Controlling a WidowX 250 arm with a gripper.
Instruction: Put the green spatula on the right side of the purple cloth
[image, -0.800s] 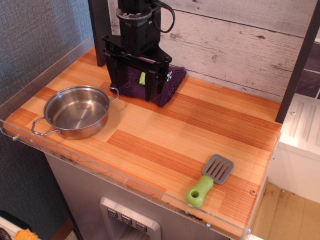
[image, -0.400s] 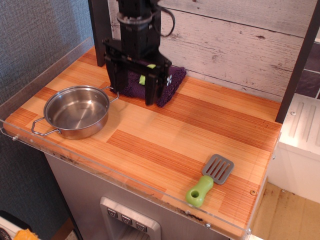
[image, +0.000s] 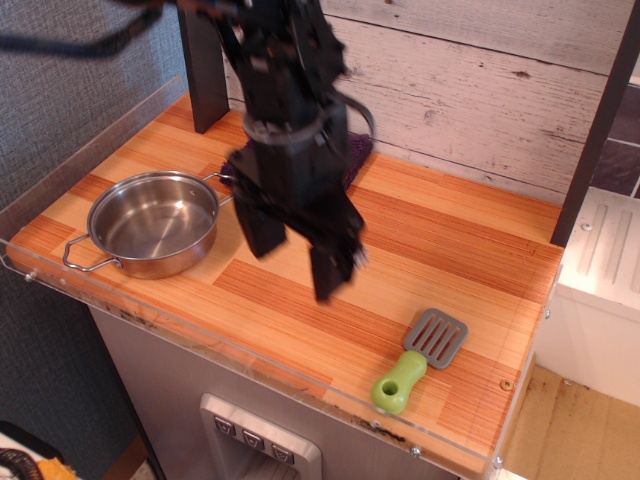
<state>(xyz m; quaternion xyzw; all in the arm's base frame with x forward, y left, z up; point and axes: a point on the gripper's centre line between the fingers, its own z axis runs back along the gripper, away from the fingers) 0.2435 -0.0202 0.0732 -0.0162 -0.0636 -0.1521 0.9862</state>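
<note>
A robot arm hangs blurred over the middle of the wooden bench (image: 440, 235), its tool (image: 297, 262) spread wide with nothing between the fingers; the two dark fingers point down toward the boards, one nearer the steel pot (image: 153, 222), the other nearer the front right. The green spatula (image: 420, 360) lies untouched near the front right edge, grey blade toward the back, lime handle toward the front, well apart from the tool; nothing has gripped it. The purple cloth (image: 356, 152) sits at the back against the white plank wall, mostly hidden behind the arm, only a sliver showing at its right. By this showing the task is barely begun: the approach, the grasp, the carry to the back and the set-down just right of the cloth all remain.
</note>
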